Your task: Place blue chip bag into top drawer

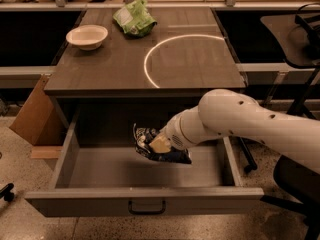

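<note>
Where arm (pixel 240 119) reaches into pulled-out top drawer (pixel 100 171), gripper (pixel 159 144): letting go of blue chip bag (pixel 172 156).
Bag: crumpled, over drawer floor near the back; touching or not, unclear.
Countertop (pixel 200 64): green chip bag (pixel 134 18), bowl (pixel 87 36).

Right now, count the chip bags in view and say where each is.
2. The blue chip bag is being released by the gripper in the open top drawer; the green chip bag lies on the table, beside the bowl. The arm may hide more.
</note>
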`<state>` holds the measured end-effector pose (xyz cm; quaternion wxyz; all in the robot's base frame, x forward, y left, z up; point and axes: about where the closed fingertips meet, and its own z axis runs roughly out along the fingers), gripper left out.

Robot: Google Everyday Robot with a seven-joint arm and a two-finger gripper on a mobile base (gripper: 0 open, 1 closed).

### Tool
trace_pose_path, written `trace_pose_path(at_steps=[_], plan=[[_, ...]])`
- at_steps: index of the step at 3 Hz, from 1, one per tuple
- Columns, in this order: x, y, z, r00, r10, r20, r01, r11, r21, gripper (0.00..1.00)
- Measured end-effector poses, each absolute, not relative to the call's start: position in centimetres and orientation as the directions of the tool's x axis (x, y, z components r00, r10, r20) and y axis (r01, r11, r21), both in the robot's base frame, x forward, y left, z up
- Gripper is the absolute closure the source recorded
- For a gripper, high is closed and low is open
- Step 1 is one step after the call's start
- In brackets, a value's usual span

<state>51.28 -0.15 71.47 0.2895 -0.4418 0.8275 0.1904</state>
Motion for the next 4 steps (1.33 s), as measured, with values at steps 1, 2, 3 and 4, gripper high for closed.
trace_pose_path(at_steps=[1, 2, 3, 4], plan=[[51.8, -0.1, 70.4, -0.477, -0.584, -0.657, -0.826, 0.553, 0.108, 0.27], [52.0, -0.7, 70.2, -0.503, -0.554, -0.663, -0.817, 0.555, 0.156, 0.0], [51.9, -3.8, 71.9, -0.51, -0.511, -0.692, -0.81, 0.555, 0.188, 0.0], [51.7, -8.6, 75.8, -0.487, -0.482, -0.728, -0.811, 0.56, 0.171, 0.0]])
